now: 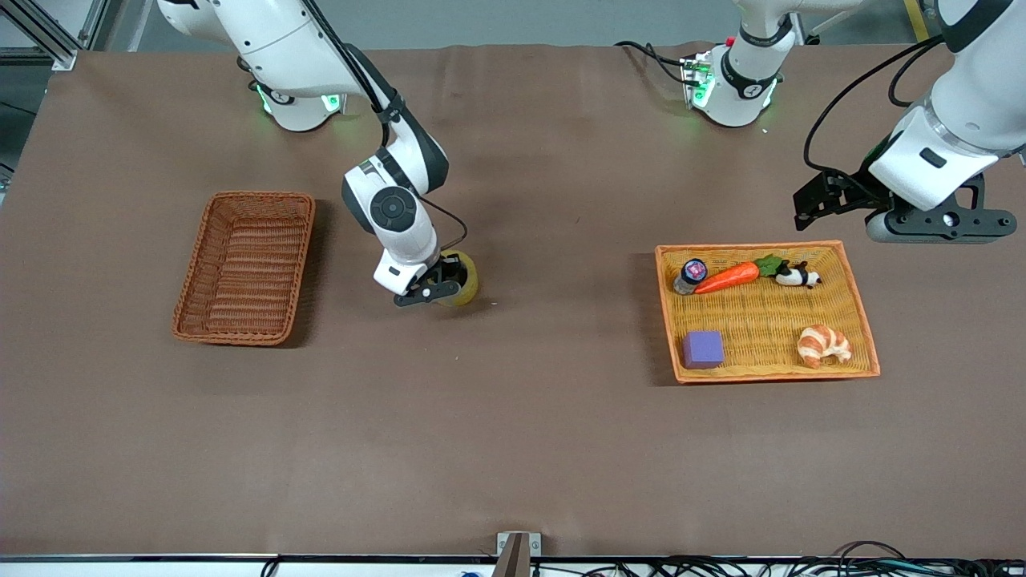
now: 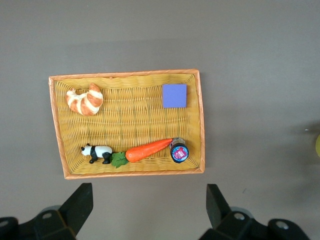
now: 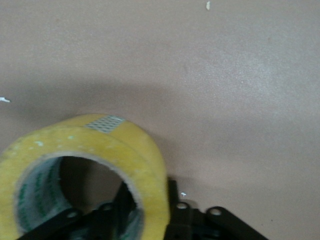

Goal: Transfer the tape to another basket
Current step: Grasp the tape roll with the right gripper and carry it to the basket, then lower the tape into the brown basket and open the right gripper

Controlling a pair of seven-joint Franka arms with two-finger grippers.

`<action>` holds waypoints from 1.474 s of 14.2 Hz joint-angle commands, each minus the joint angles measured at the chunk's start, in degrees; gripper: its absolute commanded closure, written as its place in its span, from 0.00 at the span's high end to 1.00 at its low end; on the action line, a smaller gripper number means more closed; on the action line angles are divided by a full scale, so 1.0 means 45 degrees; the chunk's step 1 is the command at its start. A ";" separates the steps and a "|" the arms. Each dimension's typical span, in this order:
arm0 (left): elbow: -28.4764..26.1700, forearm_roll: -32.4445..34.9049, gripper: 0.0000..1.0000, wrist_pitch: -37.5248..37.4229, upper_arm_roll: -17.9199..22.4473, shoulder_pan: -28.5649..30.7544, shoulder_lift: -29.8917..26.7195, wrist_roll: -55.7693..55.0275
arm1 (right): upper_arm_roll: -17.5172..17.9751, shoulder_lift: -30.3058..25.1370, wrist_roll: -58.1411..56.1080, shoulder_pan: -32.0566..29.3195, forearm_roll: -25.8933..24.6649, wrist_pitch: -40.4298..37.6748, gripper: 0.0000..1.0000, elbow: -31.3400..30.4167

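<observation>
Right tool (image 1: pixel 439 290) clamped across the tape roll's (image 1: pixel 463 279) wall, one finger through its hole, over bare counter (image 1: pixel 513 417) between wicker basket (image 1: pixel 245 266) and orange tray (image 1: pixel 768 309). Best carried level to the wicker basket, lowered inside, then released. Left tool (image 2: pixel 147 210) spread apart, waiting over the tray.

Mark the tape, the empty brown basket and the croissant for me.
tape (image 3: pixel 125 150), right wrist view, on its yellow outer band.
basket (image 1: pixel 210 232), front view, on its woven side wall.
croissant (image 2: pixel 85 100), left wrist view, on its middle.
</observation>
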 commanded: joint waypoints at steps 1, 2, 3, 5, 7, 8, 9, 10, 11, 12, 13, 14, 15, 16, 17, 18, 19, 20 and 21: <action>0.0172 0.0486 1.00 -0.0001 0.0178 -0.0145 0.0051 0.0219 | -0.0075 -0.0458 0.0526 0.0013 -0.0208 -0.1137 0.00 0.0239; 0.0193 0.0527 1.00 -0.0001 0.0159 -0.0145 0.0091 0.0239 | -0.0230 -0.0924 0.0545 -0.0025 -0.0208 -0.2286 0.00 0.0705; 0.0173 0.0547 1.00 -0.0001 0.0178 -0.0125 0.0091 0.0239 | -0.0561 -0.1316 0.0487 -0.0045 -0.0208 -0.3786 0.00 0.1348; 0.0193 0.0566 1.00 0.0057 0.0178 -0.0125 0.0091 0.0316 | -0.1516 -0.2077 0.0177 -0.0065 -0.0227 -0.5960 0.00 0.2075; 0.0193 0.0566 1.00 0.0077 0.0197 -0.0125 0.0091 0.0336 | -0.2957 -0.3111 -0.1961 -0.0084 -0.0286 -0.7019 0.00 0.1748; 0.0173 0.0586 1.00 0.0193 0.0198 -0.0125 0.0110 0.0336 | -0.3740 -0.3561 -0.3038 -0.0084 -0.0286 -0.7218 0.00 0.1494; 0.0173 0.0644 1.00 0.0233 0.0198 -0.0087 0.0111 0.0356 | -0.4366 -0.3914 -0.3938 -0.0084 -0.0286 -0.7316 0.00 0.1162; 0.0173 0.0780 1.00 0.0233 0.0178 -0.0028 0.0091 0.0337 | -0.5088 -0.4188 -0.4894 -0.0104 -0.0286 -0.7298 0.00 0.0753; 0.0173 0.0801 1.00 0.0233 0.0159 -0.0028 0.0091 0.0336 | -0.5830 -0.4346 -0.5890 -0.0181 -0.0286 -0.7182 0.00 0.0382; 0.0173 0.0743 1.00 0.0233 0.0159 -0.0008 0.0072 0.0356 | -0.6533 -0.4463 -0.6751 -0.0240 -0.0286 -0.7026 0.00 -0.0067; 0.0173 0.0626 1.00 0.0233 0.0159 0.0011 0.0071 0.0375 | -0.7004 -0.4561 -0.7146 -0.0260 -0.0286 -0.6812 0.00 -0.0497; 0.0154 0.0567 1.00 0.0233 0.0159 0.0011 0.0052 0.0395 | -0.7376 -0.4581 -0.7479 -0.0299 -0.0286 -0.6500 0.00 -0.0888; 0.0076 0.0547 1.00 0.0233 0.0159 -0.0008 0.0033 0.0395 | -0.7709 -0.4562 -0.7946 -0.0492 -0.0286 -0.6072 0.00 -0.1240; 0.0037 0.0547 1.00 0.0233 0.0178 -0.0066 0.0032 0.0530 | -0.7809 -0.4523 -0.8395 -0.0900 -0.0286 -0.5391 0.00 -0.1765; 0.0056 0.0508 1.00 0.0233 0.0294 -0.0125 0.0052 0.0744 | -0.7810 -0.4523 -0.8864 -0.1388 -0.0286 -0.4591 0.00 -0.2351; 0.0037 0.0488 1.00 0.0233 0.0547 -0.0183 0.0052 0.0998 | -0.7791 -0.4484 -0.9062 -0.1644 -0.0286 -0.3945 0.00 -0.2840; 0.0037 0.0314 1.00 0.0233 0.0607 -0.0242 0.0052 0.1039 | -0.7790 -0.4484 -0.9064 -0.1685 -0.0286 -0.3668 0.00 -0.3038; 0.0056 0.0138 1.00 0.0233 0.0763 -0.0242 0.0052 0.1078 | -0.7790 -0.4426 -0.9064 -0.1782 -0.0267 -0.3298 0.00 -0.3330; 0.0037 0.0117 1.00 0.0253 0.0822 -0.0223 0.0052 0.1079 | -0.7790 -0.4387 -0.9083 -0.1803 -0.0247 -0.2443 0.00 -0.3855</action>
